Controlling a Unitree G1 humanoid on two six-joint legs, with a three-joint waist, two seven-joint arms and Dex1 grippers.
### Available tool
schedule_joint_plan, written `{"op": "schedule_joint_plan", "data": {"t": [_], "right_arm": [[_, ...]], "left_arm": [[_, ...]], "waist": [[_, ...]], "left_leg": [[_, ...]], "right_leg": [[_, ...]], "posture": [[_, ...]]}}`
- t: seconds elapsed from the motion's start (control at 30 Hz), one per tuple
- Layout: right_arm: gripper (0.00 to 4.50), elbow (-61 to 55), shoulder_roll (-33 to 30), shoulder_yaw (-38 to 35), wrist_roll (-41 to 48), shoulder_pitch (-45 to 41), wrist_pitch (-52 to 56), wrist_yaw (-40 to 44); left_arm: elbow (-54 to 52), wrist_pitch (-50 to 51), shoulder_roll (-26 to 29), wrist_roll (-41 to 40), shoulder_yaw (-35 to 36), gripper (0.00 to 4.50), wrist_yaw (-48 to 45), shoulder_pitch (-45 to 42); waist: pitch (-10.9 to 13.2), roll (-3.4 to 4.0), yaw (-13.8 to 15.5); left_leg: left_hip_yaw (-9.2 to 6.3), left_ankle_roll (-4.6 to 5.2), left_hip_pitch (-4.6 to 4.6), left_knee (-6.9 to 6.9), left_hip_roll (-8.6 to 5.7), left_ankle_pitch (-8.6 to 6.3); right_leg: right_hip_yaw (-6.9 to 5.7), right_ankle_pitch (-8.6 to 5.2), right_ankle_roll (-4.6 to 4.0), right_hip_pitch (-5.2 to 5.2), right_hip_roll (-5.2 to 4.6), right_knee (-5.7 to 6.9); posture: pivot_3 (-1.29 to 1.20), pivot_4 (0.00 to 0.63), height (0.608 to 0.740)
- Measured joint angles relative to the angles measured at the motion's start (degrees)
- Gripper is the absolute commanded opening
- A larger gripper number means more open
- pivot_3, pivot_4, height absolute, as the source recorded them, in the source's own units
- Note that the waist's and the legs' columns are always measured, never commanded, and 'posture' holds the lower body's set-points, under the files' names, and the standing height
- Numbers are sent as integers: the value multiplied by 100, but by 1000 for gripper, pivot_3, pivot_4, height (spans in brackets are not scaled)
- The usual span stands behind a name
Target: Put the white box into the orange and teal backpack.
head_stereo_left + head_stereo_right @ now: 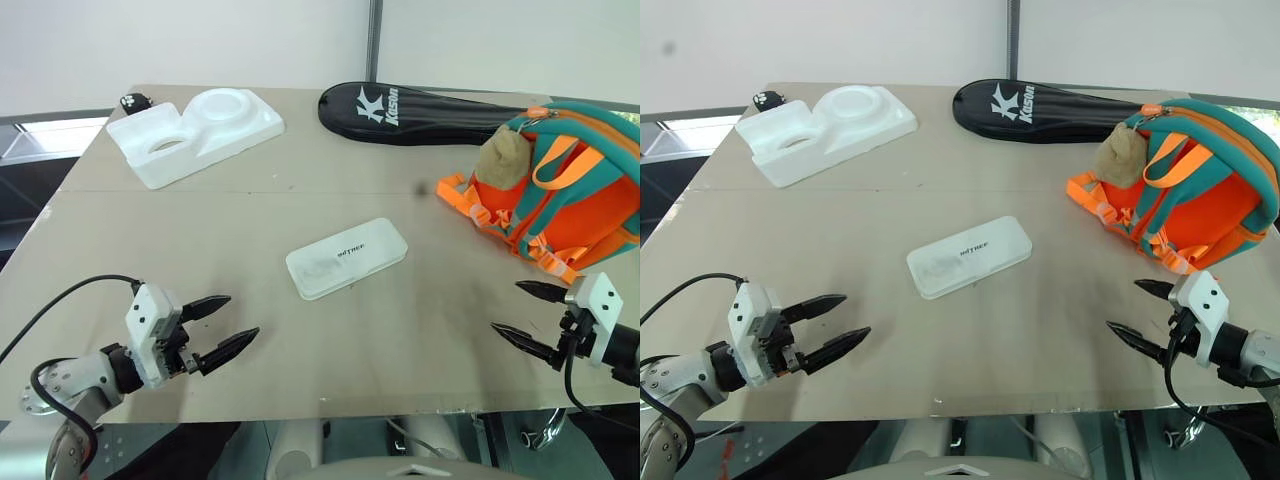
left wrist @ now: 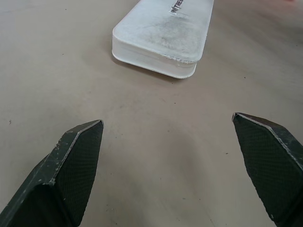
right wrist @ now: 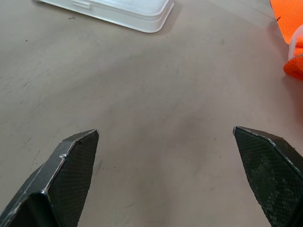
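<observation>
Both pincers are held open and empty over the table, with the white box lying untouched between them.

The left gripper (image 1: pixel 222 323) is spread wide above the tan table (image 1: pixel 400 340), nothing between its fingers. The white box (image 1: pixel 346 258) lies flat ahead of it and toward the right, well apart from its tips; a white foam tray (image 1: pixel 195 133) is seen far beyond. The right gripper (image 1: pixel 518 311) is likewise spread and empty. The orange and teal backpack (image 1: pixel 565 190) rests near it, just beyond its tips, with a black racket case (image 1: pixel 420 113) behind.
</observation>
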Motion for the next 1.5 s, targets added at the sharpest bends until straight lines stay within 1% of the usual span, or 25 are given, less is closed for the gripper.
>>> {"op": "schedule_joint_plan", "data": {"t": [0.07, 0.1, 0.17, 0.2, 0.27, 0.33, 0.37, 0.4, 0.43, 0.47, 0.5, 0.57, 0.6, 0.63, 0.67, 0.8, 0.87, 0.9, 1.0, 1.07, 1.2, 1.23, 1.33, 1.43, 1.5], "right_arm": [[4500, 9, 7, 1, -3, -8, -22, -8], [4500, 1, 190, 62, -59, -175, 5, -229], [4500, -210, 701, 571, -262, -819, 155, -871], [4500, -434, 842, 927, -430, -1073, 334, -1192], [4500, -584, 1003, 1273, -602, -1422, 626, -1565], [3946, -544, 1194, 1472, -626, -1813, 960, -1849], [3603, -299, 1500, 1676, -710, -2262, 1177, -2097], [3040, -74, 1712, 1892, -845, -2605, 1267, -2279], [2690, 108, 1876, 2076, -963, -2841, 1312, -2427], [2181, 306, 2072, 2275, -1116, -3092, 1378, -2615], [1819, 502, 2223, 2456, -1282, -3313, 1425, -2787], [750, 1008, 2421, 2755, -1651, -3741, 1472, -3115], [248, 1086, 2433, 2786, -1717, -3798, 1474, -3154], [43, 1204, 2452, 2811, -1779, -3868, 1468, -3193], [43, 1690, 2585, 2901, -2006, -4177, 1419, -3365], [43, 2878, 2819, 3083, -2450, -4793, 1061, -3613], [43, 3400, 2857, 3166, -2548, -4998, 853, -3459], [43, 3453, 2808, 3248, -2521, -5001, 822, -3173], [43, 3168, 2423, 3346, -2370, -4776, 757, -2371], [43, 2644, 2214, 3308, -2172, -4409, 830, -1913], [43, 1841, 1989, 3250, -1980, -3926, 1221, -1665], [43, 1383, 1942, 3206, -1913, -3634, 1434, -1645], [43, 764, 1932, 3180, -1868, -3153, 1760, -1787], [0, 519, 1982, 3084, -1873, -2969, 1945, -2001], [0, 466, 1978, 3074, -1888, -2927, 1979, -2082]], "left_arm": [[0, 1, 0, -1, 0, 4452, 8, -5], [-2, 124, -25, -54, 20, 4452, 158, -63], [-39, 407, -191, -228, 7, 4452, 584, -479], [-143, 534, -266, -292, -2, 4452, 814, -616], [-245, 731, -369, -359, -25, 4452, 1146, -689], [-258, 926, -500, -360, -79, 3925, 1466, -711], [-297, 1036, -681, -330, -126, 3589, 1777, -728], [-353, 1117, -848, -330, -266, 3048, 2004, -786], [-424, 1200, -1006, -341, -376, 2702, 2178, -817], [-518, 1300, -1186, -338, -518, 2179, 2410, -850], [-600, 1403, -1296, -330, -679, 1869, 2616, -887], [-722, 1653, -1425, -217, -884, 827, 3109, -969], [-730, 1689, -1434, -206, -926, 312, 3179, -1001], [-752, 1742, -1456, -188, -953, 61, 3270, -1015], [-779, 1873, -1577, -101, -1057, 61, 3544, -1085], [-774, 2034, -1955, 144, -1543, 61, 4060, -1374], [-746, 2066, -2070, 310, -1792, 61, 4231, -1624], [-718, 2087, -2049, 410, -1923, 61, 4261, -1756], [-589, 2123, -1862, 578, -1971, 61, 4257, -1959], [-480, 2116, -1599, 674, -1956, 61, 4087, -2069], [-285, 2028, -1302, 731, -1900, 61, 3775, -2168], [-204, 1982, -1120, 755, -1871, 61, 3588, -2185], [-56, 1898, -896, 771, -1834, 61, 3236, -2220], [-44, 2027, -877, 480, -1649, 763, 2916, -2107], [-46, 2086, -556, 311, -1499, 1710, 2547, -1903]], "waist": [[0, 0, 0], [-3, -7, -1], [1, 0, -25], [1, 3, -26], [-5, 0, -22], [-3, 0, -18], [-8, -7, -27], [-6, -4, -31], [-6, -4, -28], [-6, -5, -26], [-6, -6, -14], [-6, -6, 28], [-5, -5, 35], [-5, -5, 34], [-5, -4, 1], [-7, -8, -20], [-7, -8, -4], [-7, -7, 0], [-6, -4, -3], [-5, -2, -32], [-4, 1, -34], [-4, 0, -32], [-4, 3, -48], [-4, 0, -36], [-5, -1, -39]], "left_leg": [[0, 0, 0, 1, 0, 0], [-3, 0, 3, 1, 3, 0], [-13, -1, 5, 14, 19, 0], [-14, 0, 6, 14, 20, 1], [-9, -1, 8, 15, 19, 1], [-7, -1, -1, 13, 8, 0], [-8, -1, 0, 9, 6, 0], [-8, -1, -4, 9, 3, 0], [-7, -1, -4, 6, 1, 0], [-3, -1, -5, 6, -1, 0], [-4, -1, -10, 6, -2, 0], [-12, -1, -11, 2, -7, 0], [-13, -1, -12, 2, -9, 0], [-13, -1, -12, 2, -9, 0], [-6, -1, -8, 3, -10, 1], [-8, 0, -5, 6, -12, 1], [-12, 0, -5, 6, -14, 1], [-13, 0, -5, 5, -14, 1], [-16, 0, -7, 1, -15, 1], [-15, 0, -4, -12, -14, 1], [-20, 0, -1, -19, -10, 1], [-21, 0, 0, -21, -9, 1], [-14, 0, 2, -22, -8, 1], [-9, -1, -1, -13, -9, 1], [-7, -1, 0, -13, -9, 1]], "right_leg": [[0, 0, 1, 0, 0, 0], [-2, 0, 2, 0, 2, 0], [-4, -10, 21, 0, 16, 3], [-3, -10, 21, 0, 16, 5], [1, 4, -2, -1, 13, 7], [5, 5, -4, -2, 10, 6], [5, 5, -4, -2, 11, 3], [7, 6, -4, -5, 12, 4], [10, 6, -3, -9, 12, 4], [7, 6, -3, -8, 13, 6], [4, 8, -1, -9, 15, 8], [-4, 8, -1, -8, 15, 11], [-5, 8, -1, -8, 14, 11], [-4, 8, -1, -8, 14, 11], [3, 8, -1, -7, 14, 10], [3, 11, 2, -3, 15, 11], [0, 18, 16, -1, 16, 12], [0, 20, 18, -1, 16, 11], [-4, 20, 20, -1, 15, 10], [-3, 20, 20, -4, 16, 10], [-6, 18, 17, -6, 21, 12], [-6, 18, 16, -7, 22, 12], [0, 8, 0, -8, 22, 10], [3, 5, -4, -8, 17, 7], [3, 5, -5, -9, 15, 7]], "posture": [[0, 150, 740], [0, 150, 740], [0, 150, 740], [0, 150, 740], [0, 150, 740], [0, 150, 740], [0, 150, 740], [0, 150, 740], [0, 150, 740], [0, 150, 740], [0, 150, 740], [0, 150, 740], [0, 150, 740], [0, 150, 740], [0, 150, 740], [0, 150, 740], [0, 150, 740], [0, 150, 740], [0, 150, 740], [0, 150, 740], [0, 150, 740], [0, 150, 740], [0, 150, 740], [0, 150, 740], [0, 150, 740]]}}
